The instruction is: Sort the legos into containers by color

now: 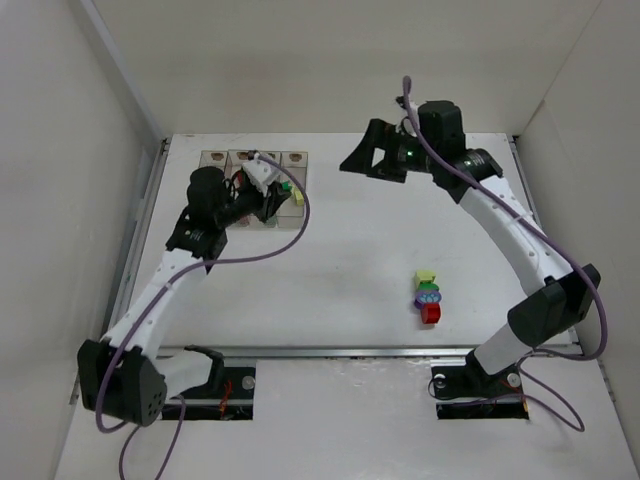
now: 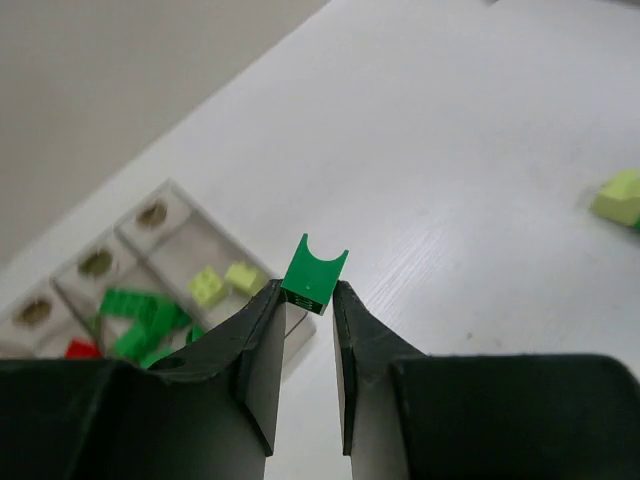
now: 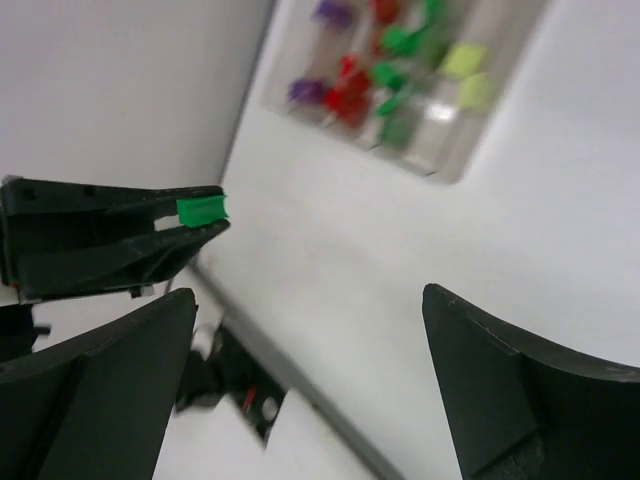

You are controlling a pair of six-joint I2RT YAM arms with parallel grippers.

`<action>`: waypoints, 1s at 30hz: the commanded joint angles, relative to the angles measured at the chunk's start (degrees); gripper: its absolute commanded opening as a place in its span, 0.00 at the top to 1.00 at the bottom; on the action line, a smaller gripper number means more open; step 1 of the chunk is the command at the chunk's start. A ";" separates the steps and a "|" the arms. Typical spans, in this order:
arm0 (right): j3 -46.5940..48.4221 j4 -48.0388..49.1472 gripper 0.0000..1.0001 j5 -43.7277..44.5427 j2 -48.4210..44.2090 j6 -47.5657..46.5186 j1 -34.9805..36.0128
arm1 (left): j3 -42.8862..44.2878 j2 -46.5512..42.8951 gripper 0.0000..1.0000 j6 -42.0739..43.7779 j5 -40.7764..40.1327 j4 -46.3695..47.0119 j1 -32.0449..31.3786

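Note:
My left gripper (image 1: 278, 190) (image 2: 305, 292) is shut on a green brick (image 2: 315, 270) and holds it above the table beside the near end of the clear containers (image 1: 213, 158) (image 2: 160, 215). The containers (image 3: 440, 160) hold sorted bricks: purple (image 3: 305, 90), red (image 3: 345, 100), green (image 2: 140, 318) and pale yellow (image 2: 225, 282). My right gripper (image 1: 358, 150) (image 3: 310, 295) is wide open and empty, high over the far middle of the table. Its camera shows the held green brick (image 3: 202, 210). A small cluster lies loose at the right: pale yellow (image 1: 427, 276), green and purple (image 1: 428, 295), red (image 1: 431, 314).
White walls close in the table on the left, back and right. A metal rail (image 1: 330, 351) runs along the near edge by the arm bases. One pale yellow brick (image 2: 620, 197) shows at the right edge of the left wrist view.

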 commanded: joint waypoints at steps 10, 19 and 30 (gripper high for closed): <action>2.80 -10.06 0.00 16.58 3.21 -8.00 -3.89 | 15.88 29.95 0.88 1.15 -16.15 -3.46 11.69; 1.76 -16.37 0.00 21.40 4.89 -9.15 -8.54 | 20.38 37.96 0.56 4.33 -14.04 -5.66 11.69; -10.10 -28.86 0.00 31.69 2.25 -7.84 -8.55 | 16.61 27.43 0.47 10.29 -11.76 -7.07 11.97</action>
